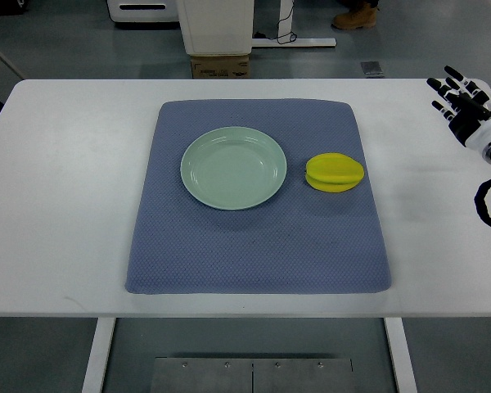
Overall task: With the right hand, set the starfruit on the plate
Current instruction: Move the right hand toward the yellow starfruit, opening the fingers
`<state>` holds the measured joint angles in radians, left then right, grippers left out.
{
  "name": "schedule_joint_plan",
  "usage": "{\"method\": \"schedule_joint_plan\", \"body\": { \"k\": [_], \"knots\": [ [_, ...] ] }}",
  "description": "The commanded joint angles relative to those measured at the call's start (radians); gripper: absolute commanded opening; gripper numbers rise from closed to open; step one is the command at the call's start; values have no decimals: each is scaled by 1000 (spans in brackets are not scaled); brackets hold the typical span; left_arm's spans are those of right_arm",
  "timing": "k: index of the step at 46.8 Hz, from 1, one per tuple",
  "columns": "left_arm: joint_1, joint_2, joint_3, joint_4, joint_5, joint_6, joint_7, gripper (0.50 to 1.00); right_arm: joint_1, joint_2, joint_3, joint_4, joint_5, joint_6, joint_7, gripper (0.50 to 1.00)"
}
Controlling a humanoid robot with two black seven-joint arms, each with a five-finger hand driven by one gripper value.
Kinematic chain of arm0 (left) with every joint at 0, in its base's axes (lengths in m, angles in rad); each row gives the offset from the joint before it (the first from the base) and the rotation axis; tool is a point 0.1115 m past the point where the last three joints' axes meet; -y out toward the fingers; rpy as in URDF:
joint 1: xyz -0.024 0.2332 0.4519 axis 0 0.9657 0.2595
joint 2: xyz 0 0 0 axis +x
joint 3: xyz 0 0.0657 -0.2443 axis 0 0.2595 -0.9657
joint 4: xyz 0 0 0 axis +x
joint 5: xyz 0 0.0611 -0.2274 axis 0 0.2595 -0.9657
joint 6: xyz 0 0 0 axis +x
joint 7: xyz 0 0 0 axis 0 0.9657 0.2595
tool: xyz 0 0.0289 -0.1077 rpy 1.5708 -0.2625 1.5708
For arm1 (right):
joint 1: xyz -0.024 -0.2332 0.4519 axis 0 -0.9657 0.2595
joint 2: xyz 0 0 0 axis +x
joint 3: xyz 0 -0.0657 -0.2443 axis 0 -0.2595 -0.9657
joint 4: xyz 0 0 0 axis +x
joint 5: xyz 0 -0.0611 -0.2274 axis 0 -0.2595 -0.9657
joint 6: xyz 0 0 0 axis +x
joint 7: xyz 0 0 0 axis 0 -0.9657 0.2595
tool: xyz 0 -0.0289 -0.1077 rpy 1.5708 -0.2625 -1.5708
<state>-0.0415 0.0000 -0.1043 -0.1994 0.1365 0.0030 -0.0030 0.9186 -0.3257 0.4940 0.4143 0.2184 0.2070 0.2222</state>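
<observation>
Right hand [462, 102] spread, empty, far from starfruit [335, 173]. Risk: ridged fruit rolls w/ poor grip, misses plate [233, 168].

A white table [65, 188] spans nearly the whole view. A blue-grey mat [258, 246] lies flat on its middle, reaching from near the far edge almost to the near edge, with bare tabletop left and right.

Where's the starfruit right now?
In the top view, the starfruit lies on the blue mat, just right of the empty plate, not touching it, well left of the right hand.
</observation>
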Motion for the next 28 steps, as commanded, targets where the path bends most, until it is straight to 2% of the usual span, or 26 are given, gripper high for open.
{"method": "schedule_joint_plan", "body": {
  "k": [1, 28],
  "knots": [
    [0, 0, 0, 0, 0, 0, 0, 1000, 0, 16, 0, -14, 1, 0, 2, 1000],
    [0, 0, 0, 0, 0, 0, 0, 1000, -30, 37, -9, 5, -76, 2, 22, 1000]
  ]
}}
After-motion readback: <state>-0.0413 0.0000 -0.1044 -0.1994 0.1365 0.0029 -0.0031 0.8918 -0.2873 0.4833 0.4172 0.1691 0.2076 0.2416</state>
